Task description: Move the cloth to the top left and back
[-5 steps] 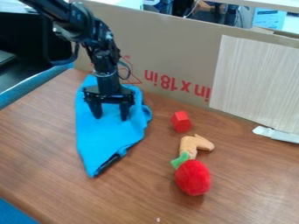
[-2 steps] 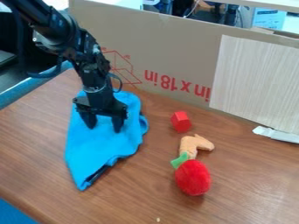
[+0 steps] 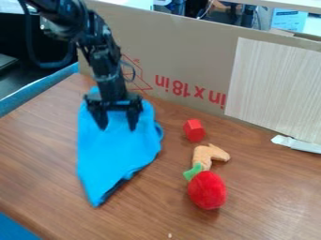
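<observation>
Item 1: cloth (image 3: 116, 154), bright blue, qty 1. Loc.: L half of table (image 3: 44, 140), rear end under gripper nr the cardboard, tapering to a narrow tip twd the front. R side bulges out w/ a fold; a dark strip shows along the lower R edge, just by the tip.

Item 2: gripper (image 3: 118, 128), black, two fingers, qty 1. Loc.: over the rear part of the cloth, pointing down. Cond.: fingers well spread, blue cloth visible btwn them; nothing pinched btwn the tips as far as seen. Whether tips press on the cloth: can't tell.

Item 3: arm (image 3: 100, 51), black, w/ a looped cable; enters at upper L, slants down to gripper.

Item 4: block (image 3: 194, 131), red, small, faceted; R of cloth, apart from it.

Item 5: bent toy (image 3: 207, 156), tan-orange; in front of block, nr it.

Item 6: soft toy (image 3: 207, 190), red, rounded, w/ green top (image 3: 193, 172); green part is up against or just beside the bent toy.

Item 7: cardboard (image 3: 188, 51), brown, red print, upright along rear of table; pale wood-grain panel (image 3: 276, 84) against its R part.

Item 8: white strip (image 3: 298, 144), R edge, at foot of panel.
</observation>
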`<state>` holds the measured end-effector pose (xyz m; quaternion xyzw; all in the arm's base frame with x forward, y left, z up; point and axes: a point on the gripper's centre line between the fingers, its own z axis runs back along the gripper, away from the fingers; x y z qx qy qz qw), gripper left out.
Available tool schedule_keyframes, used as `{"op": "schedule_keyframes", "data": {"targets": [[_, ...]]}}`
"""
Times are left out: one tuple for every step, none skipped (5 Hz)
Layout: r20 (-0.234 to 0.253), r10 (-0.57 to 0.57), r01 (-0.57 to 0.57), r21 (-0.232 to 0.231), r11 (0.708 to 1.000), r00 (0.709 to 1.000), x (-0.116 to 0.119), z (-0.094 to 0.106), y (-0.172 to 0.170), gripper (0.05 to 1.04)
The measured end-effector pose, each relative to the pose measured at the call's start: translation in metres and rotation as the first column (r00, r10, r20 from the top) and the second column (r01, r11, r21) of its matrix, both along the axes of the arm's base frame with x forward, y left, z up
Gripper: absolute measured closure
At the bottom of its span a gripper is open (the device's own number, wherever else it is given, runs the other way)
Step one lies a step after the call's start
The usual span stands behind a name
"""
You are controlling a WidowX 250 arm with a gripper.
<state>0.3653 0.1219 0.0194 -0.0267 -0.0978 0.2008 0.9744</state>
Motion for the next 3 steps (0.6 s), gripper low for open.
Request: {"op": "schedule_keyframes", "data": {"targets": [[0.004, 0.064, -0.064, -0.009, 0.998, 0.998, -0.002, 0.012, 0.003, 0.085], [0.072, 0.139, -0.14, 0.007, 0.99, 0.988, -0.015, 0.056, 0.013, 0.085], [0.1, 0.196, -0.199, 0.017, 0.98, 0.976, -0.035, 0.095, 0.026, 0.085]]}}
